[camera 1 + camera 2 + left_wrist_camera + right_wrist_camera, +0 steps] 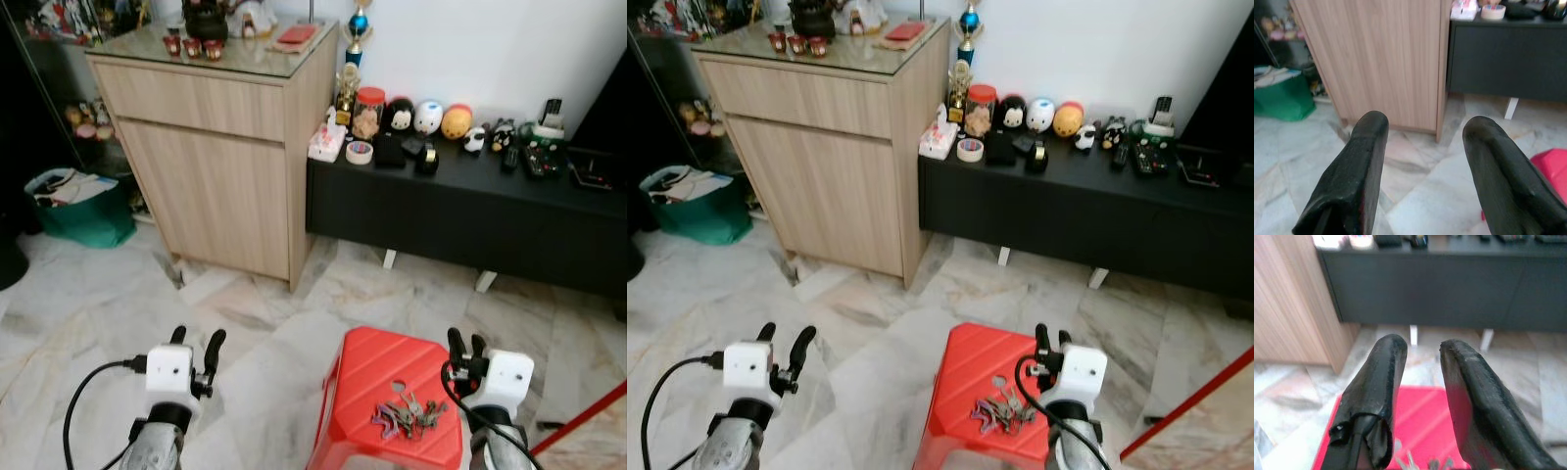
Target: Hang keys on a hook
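A bunch of keys lies on top of a red plastic stool just in front of me. My right gripper hovers over the stool's right edge, just right of the keys, with its fingers open a little and nothing between them. In the right wrist view the keys peek out below the fingers, over the stool. My left gripper is held over the floor left of the stool, open and empty, and stands wide apart in the left wrist view.
A light wooden cabinet stands ahead on the left. Beside it is a low black bench carrying figurines and a tape roll. A green bag sits at far left. A red bar crosses the lower right corner.
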`<state>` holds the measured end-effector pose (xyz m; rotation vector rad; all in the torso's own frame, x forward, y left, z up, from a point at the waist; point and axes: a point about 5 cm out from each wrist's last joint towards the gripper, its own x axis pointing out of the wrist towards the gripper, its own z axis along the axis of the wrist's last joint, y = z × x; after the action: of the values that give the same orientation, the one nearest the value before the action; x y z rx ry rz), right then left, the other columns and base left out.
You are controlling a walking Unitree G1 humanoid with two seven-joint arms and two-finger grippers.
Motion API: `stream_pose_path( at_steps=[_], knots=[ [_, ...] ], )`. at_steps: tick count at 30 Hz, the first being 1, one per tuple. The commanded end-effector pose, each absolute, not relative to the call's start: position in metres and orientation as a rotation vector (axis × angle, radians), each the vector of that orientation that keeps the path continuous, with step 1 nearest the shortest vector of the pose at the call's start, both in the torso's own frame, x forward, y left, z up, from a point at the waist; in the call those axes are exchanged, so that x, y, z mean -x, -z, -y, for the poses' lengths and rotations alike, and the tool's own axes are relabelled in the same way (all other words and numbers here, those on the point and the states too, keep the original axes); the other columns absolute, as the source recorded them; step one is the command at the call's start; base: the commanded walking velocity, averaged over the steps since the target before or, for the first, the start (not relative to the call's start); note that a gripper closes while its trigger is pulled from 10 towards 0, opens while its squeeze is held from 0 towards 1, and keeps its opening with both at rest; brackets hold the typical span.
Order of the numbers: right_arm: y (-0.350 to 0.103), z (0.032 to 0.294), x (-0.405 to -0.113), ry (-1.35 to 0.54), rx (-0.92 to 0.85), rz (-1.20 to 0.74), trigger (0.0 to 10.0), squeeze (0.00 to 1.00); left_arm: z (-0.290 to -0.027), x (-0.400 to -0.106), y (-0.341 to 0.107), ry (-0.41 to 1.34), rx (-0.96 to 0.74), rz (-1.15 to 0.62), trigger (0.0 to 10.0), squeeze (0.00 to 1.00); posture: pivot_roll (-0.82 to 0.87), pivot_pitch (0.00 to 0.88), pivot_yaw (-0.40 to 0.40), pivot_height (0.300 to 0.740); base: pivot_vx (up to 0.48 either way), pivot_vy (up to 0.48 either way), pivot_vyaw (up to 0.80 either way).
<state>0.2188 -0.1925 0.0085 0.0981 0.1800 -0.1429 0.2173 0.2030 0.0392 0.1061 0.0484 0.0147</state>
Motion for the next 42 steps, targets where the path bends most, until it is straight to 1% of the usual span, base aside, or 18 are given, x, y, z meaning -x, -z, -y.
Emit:
stream_pose_path(
  at_steps=[1,6,8,13,19,42],
  knots=[
    [-0.008,0.196,-0.221,0.158,-0.11,-0.199,10.0,0.0,-0.202,-0.22,-0.042,-0.008,-0.096,-0.048,10.0,0.0,0.05,0.003,-0.043,0.74,0.0,0.0,0.0],
    [-0.002,0.199,-0.225,0.155,-0.083,-0.246,10.0,0.0,-0.203,-0.224,-0.041,0.022,-0.103,-0.066,10.0,0.0,0.03,0.0,-0.03,0.74,0.0,0.0,0.0],
    [-0.001,0.202,-0.227,0.17,-0.079,-0.273,10.0,0.0,-0.205,-0.227,-0.041,0.02,-0.1,-0.072,10.0,0.0,0.03,0.0,-0.029,0.731,0.0,0.0,0.0],
    [-0.004,0.202,-0.234,0.165,-0.069,-0.274,10.0,0.0,-0.2,-0.233,-0.041,0.034,-0.102,-0.077,10.0,0.0,0.03,0.0,-0.026,0.696,0.0,0.0,0.0],
    [-0.001,0.197,-0.235,0.146,-0.078,-0.281,10.0,0.0,-0.198,-0.228,-0.038,0.035,-0.099,-0.089,10.0,0.0,0.04,0.006,-0.032,0.657,0.0,0.0,0.0],
    [-0.003,0.197,-0.241,0.141,-0.074,-0.277,10.0,0.0,-0.192,-0.233,-0.04,0.028,-0.097,-0.083,10.0,0.0,0.03,0.01,-0.035,0.657,0.0,0.0,0.0]
  ],
)
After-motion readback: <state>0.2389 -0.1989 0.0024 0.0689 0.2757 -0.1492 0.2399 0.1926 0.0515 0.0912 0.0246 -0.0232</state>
